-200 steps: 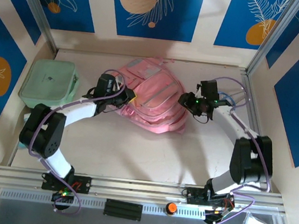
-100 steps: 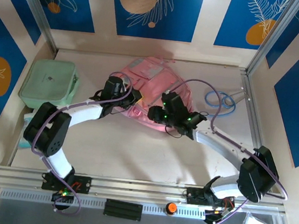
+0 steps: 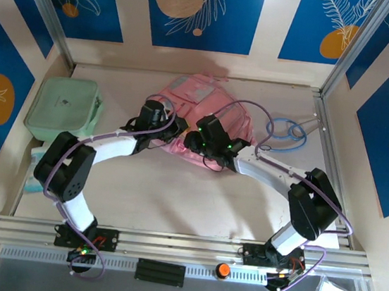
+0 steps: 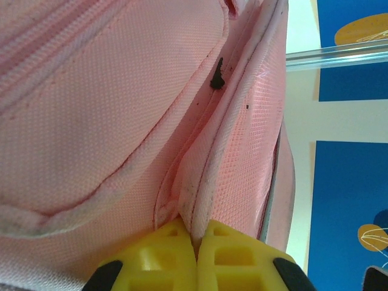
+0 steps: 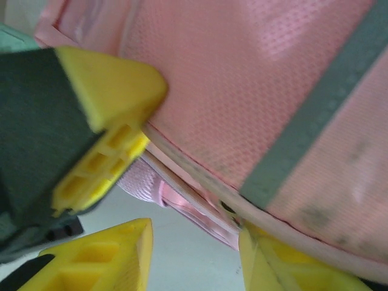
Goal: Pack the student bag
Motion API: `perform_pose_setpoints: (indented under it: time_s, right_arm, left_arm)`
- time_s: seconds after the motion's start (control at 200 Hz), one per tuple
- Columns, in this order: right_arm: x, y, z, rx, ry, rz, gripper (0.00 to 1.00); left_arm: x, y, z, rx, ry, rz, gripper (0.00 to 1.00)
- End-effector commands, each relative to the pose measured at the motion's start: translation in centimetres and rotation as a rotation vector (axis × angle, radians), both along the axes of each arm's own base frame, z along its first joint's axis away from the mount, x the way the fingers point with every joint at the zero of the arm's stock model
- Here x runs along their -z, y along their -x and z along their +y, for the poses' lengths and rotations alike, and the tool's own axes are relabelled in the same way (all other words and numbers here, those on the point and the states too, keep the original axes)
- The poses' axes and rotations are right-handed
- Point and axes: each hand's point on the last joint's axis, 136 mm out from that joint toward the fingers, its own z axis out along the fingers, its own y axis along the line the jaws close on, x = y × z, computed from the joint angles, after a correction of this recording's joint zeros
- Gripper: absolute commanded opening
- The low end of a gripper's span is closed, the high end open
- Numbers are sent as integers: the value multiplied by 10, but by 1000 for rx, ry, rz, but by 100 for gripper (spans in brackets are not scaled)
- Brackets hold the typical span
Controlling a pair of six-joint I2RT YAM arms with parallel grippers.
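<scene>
Pocket-opening step: student bag

Location: pink, flat on the table, upper centre of the overhead frame.
Left gripper: clamped on a fold of the zip edge.
Right gripper: jaws apart at the bag's lower rim, holding nothing.
Next, probably: right closes on the rim, then the edges are pulled apart

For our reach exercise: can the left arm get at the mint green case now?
Probably not yet: its jaws are shut on a fold of the student bag. Freed, the case lies beside it, unobstructed.
</scene>
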Motion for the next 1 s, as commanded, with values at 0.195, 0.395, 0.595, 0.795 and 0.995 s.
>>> perform_pose_setpoints:
  time_s: [0.195, 0.395, 0.595, 0.795, 0.995]
  right_arm:
    - [-12, -27, -6, 130, 5, -52, 33]
    - [-5, -31, -18, 223, 26, -36, 30]
    - [0, -35, -33, 356, 1, 32, 31]
    - [8, -39, -34, 377, -15, 88, 27]
    - [14, -34, -45, 390, 41, 95, 13]
  left_arm:
    - [-44, 1, -29, 101, 89, -111, 0]
    - [-43, 0, -29, 102, 89, -110, 0]
    - [-42, 0, -29, 101, 88, -105, 0]
    - [-42, 1, -29, 102, 86, -105, 0]
    - [-41, 0, -28, 102, 72, -108, 0]
